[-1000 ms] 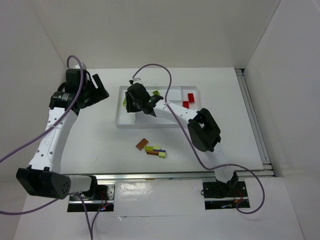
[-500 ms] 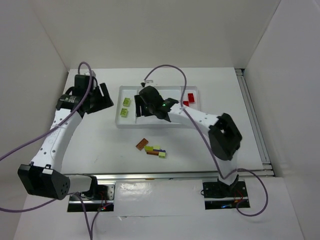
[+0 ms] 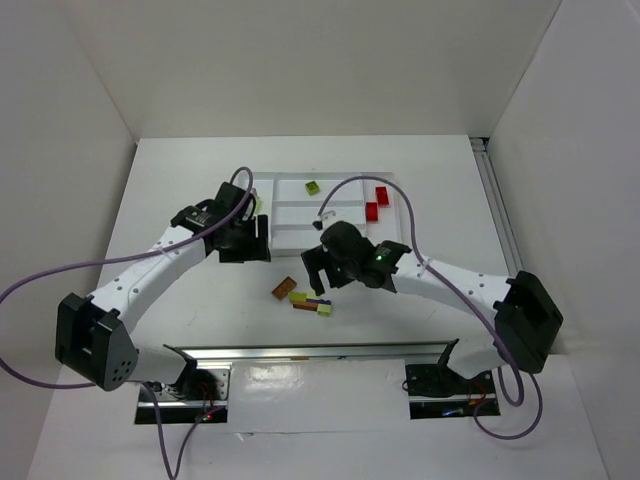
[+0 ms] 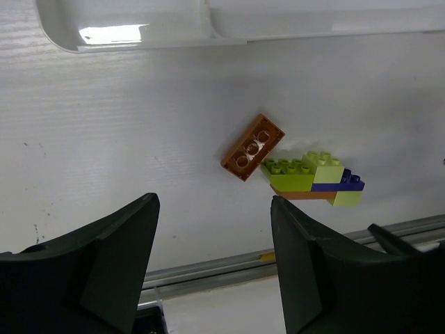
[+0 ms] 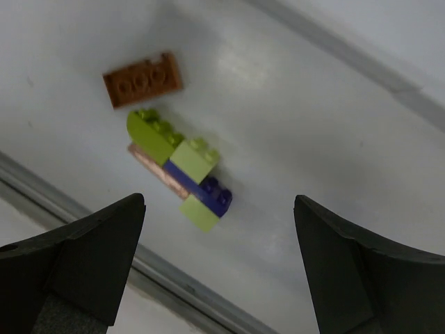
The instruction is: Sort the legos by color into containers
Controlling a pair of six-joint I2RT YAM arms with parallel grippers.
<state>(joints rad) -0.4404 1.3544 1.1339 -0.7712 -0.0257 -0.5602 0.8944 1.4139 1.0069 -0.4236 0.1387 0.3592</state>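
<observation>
**Open pincers hover over loose Lego beside the sorting tray**

A flat white compartment tray (image 3: 295,213) lies toward the far side of the white desk (image 3: 180,170). A single lime green brick (image 3: 313,187) sits in its farthest long compartment. Two red bricks (image 3: 381,196) lie close together at the tray's right end. The left end is hidden under the left arm, so what it holds cannot be told. A purple cable (image 3: 405,215) from the right arm loops across the tray's right half.

The other pieces lie on the bare desk, just in front of the tray. A brown-orange brick (image 3: 284,288) lies by itself, tilted at an angle. Just beside it is a clump (image 3: 312,302) of joined bricks, with lime green pieces and one dark purple one stacked on a flat brown-orange piece.

The left pincer (image 4: 213,216) is spread with nothing between its fingers. It hangs over the desk by the tray's near left corner and looks down on the loose brick and the clump. The right pincer (image 5: 217,209) is spread wide and also holds nothing, poised above the clump. A metal rail (image 3: 350,348) runs along the near edge of the desk.
</observation>
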